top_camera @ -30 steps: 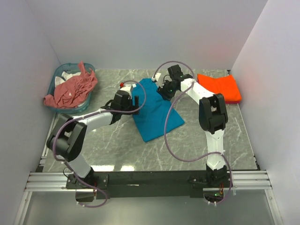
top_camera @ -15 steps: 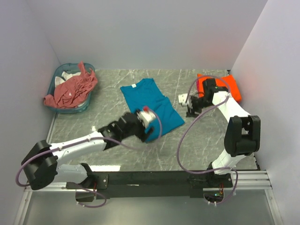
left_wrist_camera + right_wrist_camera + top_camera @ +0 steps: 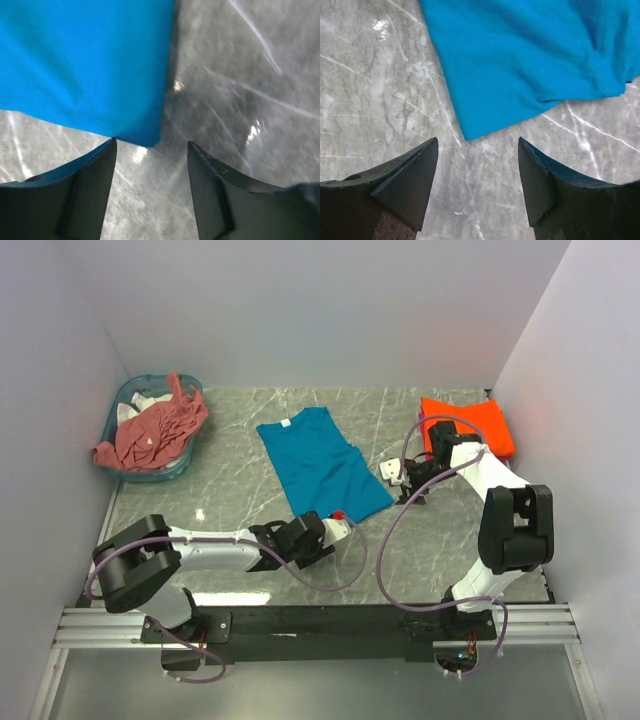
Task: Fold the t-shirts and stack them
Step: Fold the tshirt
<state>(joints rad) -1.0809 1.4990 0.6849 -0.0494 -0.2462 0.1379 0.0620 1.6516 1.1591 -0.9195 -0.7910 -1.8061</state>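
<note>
The teal-blue t-shirt lies flat in the middle of the table, neck toward the back wall. My left gripper sits low at its near hem. In the left wrist view the jaws stand open, with the shirt's near corner just ahead of the tips. My right gripper hovers by the shirt's right edge, open over bare table just short of another corner. An orange t-shirt lies folded at the back right. A salmon-pink t-shirt is heaped in the basket.
A teal plastic basket stands at the back left against the wall and holds some white cloth under the pink one. White walls close off the left, back and right of the marble table.
The blue shirt stayed lying flat. My left arm swung down to its near hem, jaws narrowing. My right arm drew back to the shirt's right side.
</note>
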